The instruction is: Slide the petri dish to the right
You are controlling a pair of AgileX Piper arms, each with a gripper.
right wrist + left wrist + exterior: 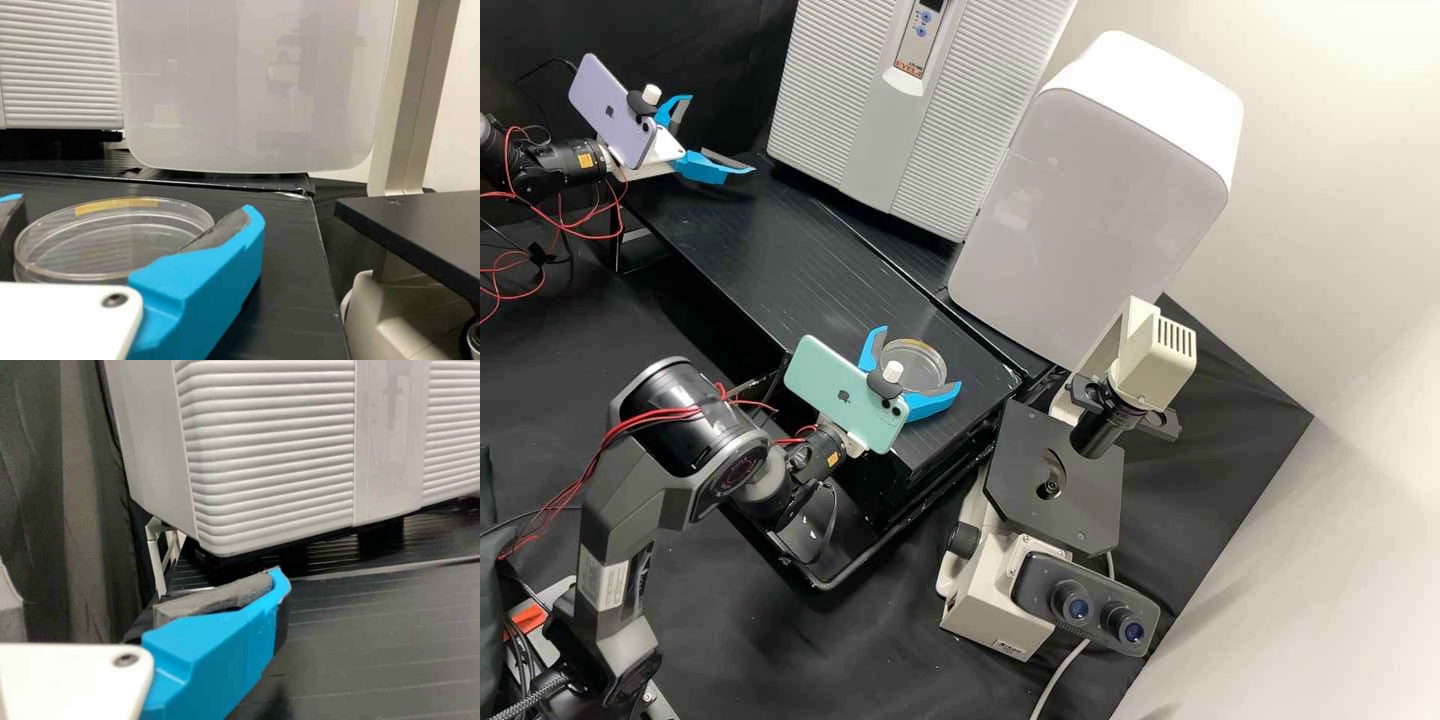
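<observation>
A clear round petri dish (912,362) (112,232) lies near the right-hand end of the black ribbed platform (780,260). My right gripper (910,372) (127,214) sits around it, one blue finger against each side of the dish, so it is shut on the dish. My left gripper (717,135) hangs over the far left corner of the platform, well away from the dish, with its fingers spread open and nothing between them. One of its blue fingers (225,637) hovers just above the platform in front of a ribbed white machine.
A ribbed white machine (910,100) (300,450) and a smooth white box (1100,190) (247,82) stand along the platform's back. A microscope (1060,500) stands just past the platform's right end, its black stage (420,225) close to the dish.
</observation>
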